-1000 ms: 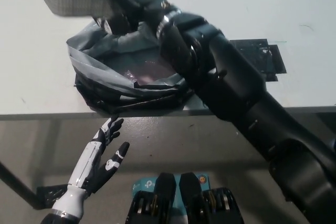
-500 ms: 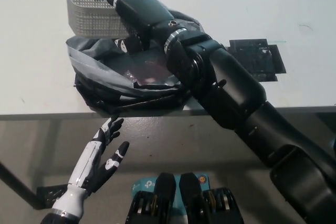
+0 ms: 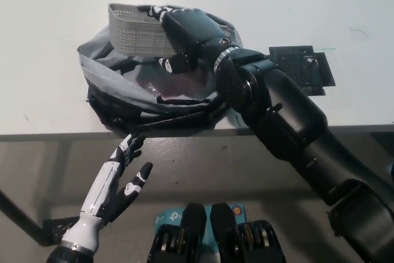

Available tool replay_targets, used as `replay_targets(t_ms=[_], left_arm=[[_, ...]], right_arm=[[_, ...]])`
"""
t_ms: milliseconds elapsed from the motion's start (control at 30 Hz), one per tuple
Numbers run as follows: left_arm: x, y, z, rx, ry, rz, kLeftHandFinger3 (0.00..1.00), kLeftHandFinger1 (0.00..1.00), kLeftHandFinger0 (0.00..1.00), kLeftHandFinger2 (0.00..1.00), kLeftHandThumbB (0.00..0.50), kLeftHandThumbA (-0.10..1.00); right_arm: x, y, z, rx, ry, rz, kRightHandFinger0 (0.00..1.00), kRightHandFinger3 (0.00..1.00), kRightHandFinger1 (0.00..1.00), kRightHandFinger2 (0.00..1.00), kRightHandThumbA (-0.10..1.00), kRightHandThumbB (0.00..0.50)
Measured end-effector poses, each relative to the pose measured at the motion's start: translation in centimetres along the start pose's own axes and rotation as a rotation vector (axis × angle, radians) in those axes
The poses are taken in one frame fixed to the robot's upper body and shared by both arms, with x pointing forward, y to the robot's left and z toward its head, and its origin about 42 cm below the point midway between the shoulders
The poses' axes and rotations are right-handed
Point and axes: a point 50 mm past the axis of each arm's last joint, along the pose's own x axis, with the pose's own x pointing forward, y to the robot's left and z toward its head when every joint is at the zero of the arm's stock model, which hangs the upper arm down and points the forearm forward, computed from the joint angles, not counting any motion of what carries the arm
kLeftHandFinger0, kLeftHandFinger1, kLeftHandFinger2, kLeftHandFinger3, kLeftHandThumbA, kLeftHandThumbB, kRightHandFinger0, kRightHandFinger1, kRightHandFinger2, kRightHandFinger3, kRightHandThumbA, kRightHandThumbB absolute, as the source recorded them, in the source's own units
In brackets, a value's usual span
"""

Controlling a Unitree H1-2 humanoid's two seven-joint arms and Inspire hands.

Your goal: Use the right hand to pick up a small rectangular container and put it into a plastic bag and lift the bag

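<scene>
While the right hand [image 3: 188, 35] clamps the small grey mesh container [image 3: 138, 30] by its right end, the container hangs tilted over the open mouth of the plastic bag [image 3: 117, 81], so it sits above the bag, not inside yet. Fingers wrap the container's rim and side wall; that end grip leaves most of the basket free, likely so it can drop in without the hand going deep into the bag.

Bag: grey-and-dark plastic, crumpled, mouth spread wide and facing up, lying at the near edge of the white surface [image 3: 49, 16]. The wide mouth is why the drop can go straight down. Something pinkish shows through the bag's inner film, too unclear to name. Bag's lower folds hang just at the surface edge.

Left hand [image 3: 117, 183] rests low, below the surface edge, fingers spread, holding nothing, not touching the bag. It plays no part in the hold.

Dark flat object [image 3: 305, 69] lies on the surface right of the bag, partly behind the black arm, apart from the bag. Not task-relevant by the look of it.

Judgement: step in hand is the placing; pick-up done, insertion and bag lift not done. Next move needs the container lowered into the opening and let go. Risk: the near corner could catch the bag's back rim and fold it shut, or push the bag off the edge.
</scene>
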Motion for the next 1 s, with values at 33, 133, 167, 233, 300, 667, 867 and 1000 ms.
replay_targets(t_ms=[33, 133, 167, 233, 300, 667, 867, 1000], left_arm=[[0.0, 0.0, 0.0, 0.0, 0.0, 0.0, 1.0, 1.0, 1.0, 1.0, 0.2, 0.77], [0.0, 0.0, -0.2, 0.0, 0.005, 0.0, 1.0, 1.0, 1.0, 1.0, 0.202, 0.77], [0.0, 0.0, -0.2, 0.0, 0.007, 0.0, 1.0, 1.0, 1.0, 1.0, 0.202, 0.77], [-0.1, 0.0, -0.2, -0.001, 0.009, 0.0, 1.0, 1.0, 1.0, 1.0, 0.207, 0.77], [-0.1, 0.0, -0.3, -0.001, 0.012, 0.0, 1.0, 1.0, 1.0, 1.0, 0.215, 0.77], [-0.1, 0.0, -0.4, -0.002, 0.016, 0.0, 1.0, 1.0, 1.0, 1.0, 0.208, 0.77], [-0.1, 0.0, -0.4, -0.002, 0.017, 0.0, 1.0, 1.0, 1.0, 1.0, 0.228, 0.77], [-0.1, 0.0, -0.4, -0.002, 0.018, 0.0, 1.0, 1.0, 1.0, 1.0, 0.222, 0.78]], right_arm=[[-0.1, 0.1, -0.1, -0.003, 0.005, 0.011, 0.29, 1.0, 0.65, 0.9, 0.26, 0.124], [-0.4, 0.3, -0.7, -0.018, 0.032, 0.08, 0.76, 1.0, 1.0, 1.0, 0.8, 0.376], [-0.4, 0.4, -0.8, -0.02, 0.039, 0.095, 0.79, 1.0, 1.0, 1.0, 0.84, 0.406], [-0.5, 0.5, -1.1, -0.019, 0.051, 0.127, 0.89, 1.0, 1.0, 1.0, 0.86, 0.479], [-0.7, 0.8, -1.6, -0.013, 0.076, 0.189, 1.0, 1.0, 1.0, 1.0, 0.86, 0.5], [-1.6, 0.8, -3.4, 0.05, 0.147, 0.411, 1.0, 1.0, 1.0, 1.0, 0.9, 0.5], [-1.3, -0.7, -3.1, 0.08, 0.156, 0.504, 1.0, 1.0, 1.0, 1.0, 0.96, 0.5], [-0.7, -3.3, -1.7, 0.094, 0.128, 0.534, 1.0, 1.0, 1.0, 1.0, 0.94, 0.5]])
